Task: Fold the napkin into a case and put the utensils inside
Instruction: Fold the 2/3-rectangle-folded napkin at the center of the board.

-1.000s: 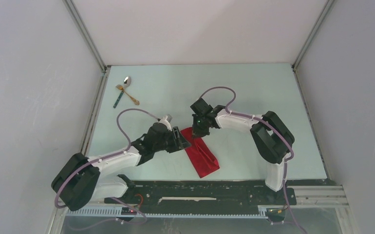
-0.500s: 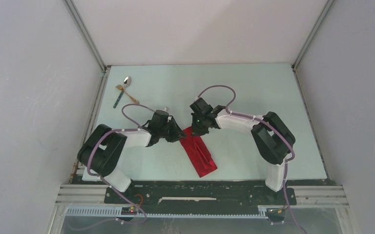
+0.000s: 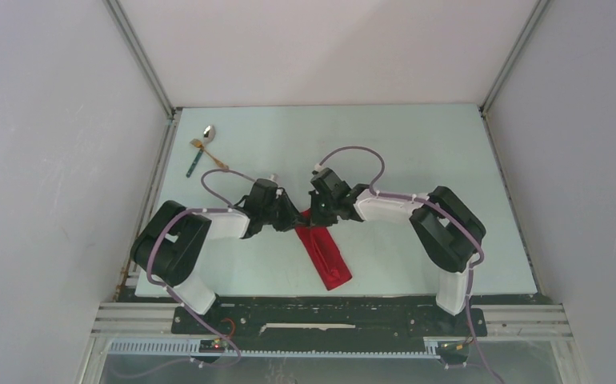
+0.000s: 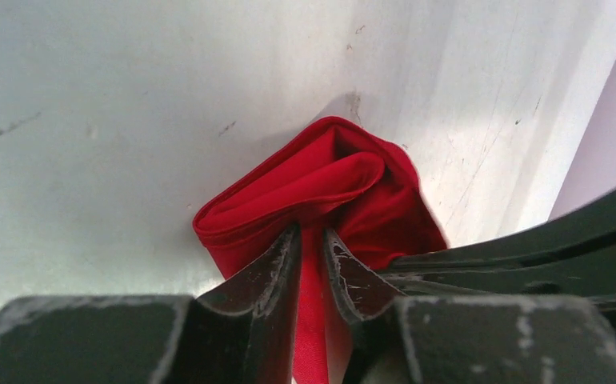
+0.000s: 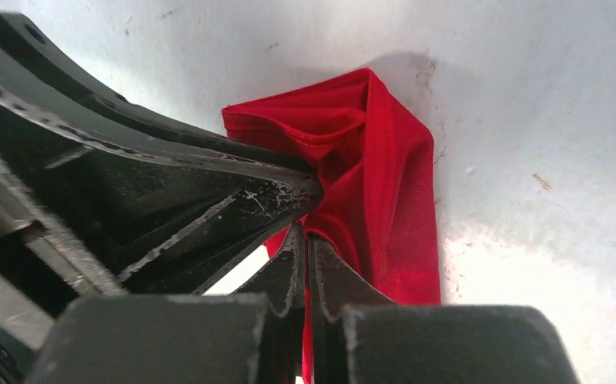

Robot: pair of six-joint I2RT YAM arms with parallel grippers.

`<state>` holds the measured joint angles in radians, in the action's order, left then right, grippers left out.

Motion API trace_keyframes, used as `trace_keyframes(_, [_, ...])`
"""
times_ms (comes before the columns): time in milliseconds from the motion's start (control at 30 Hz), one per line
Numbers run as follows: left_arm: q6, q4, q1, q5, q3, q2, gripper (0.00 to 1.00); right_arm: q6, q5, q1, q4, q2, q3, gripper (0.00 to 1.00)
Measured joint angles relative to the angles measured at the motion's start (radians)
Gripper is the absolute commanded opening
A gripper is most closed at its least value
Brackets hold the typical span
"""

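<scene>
In the top view, the napkin is seen folded into a narrow red strip, laid slantwise on the counter. Its far end is met by the left tool from the left and by the right tool from the right, the two tools nearly touching there. The teal-handled spoon and the fork are seen together well apart from the napkin, beyond it and to its left.

In the left wrist view, the left tool is shown with its fingers slightly apart over the napkin, whose end is bunched and opened like a pocket. The right tool is seen at the napkin's right.

In the right wrist view, the right tool is shown pressed together on a thin layer of the napkin, with the left tool reaching in from the left, its tip over the napkin's folds.
</scene>
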<state>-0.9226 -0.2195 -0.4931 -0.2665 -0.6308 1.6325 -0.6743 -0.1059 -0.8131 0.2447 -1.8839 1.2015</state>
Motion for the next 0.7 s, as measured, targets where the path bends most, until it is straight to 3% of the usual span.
trace_keyframes(367, [0.075, 0.12, 0.0, 0.023, -0.055, -0.011, 0.27, 0.038, -0.191, 0.022, -0.393, -0.002, -0.225, 0.01])
trace_keyframes(533, [0.111, 0.186, 0.001, 0.031, -0.057, -0.053, 0.29, 0.068, -0.306, 0.051, -0.568, -0.011, -0.308, 0.16])
trace_keyframes(700, [0.135, 0.268, 0.003, 0.041, -0.071, -0.13, 0.43, 0.06, -0.406, 0.079, -0.729, -0.023, -0.38, 0.28])
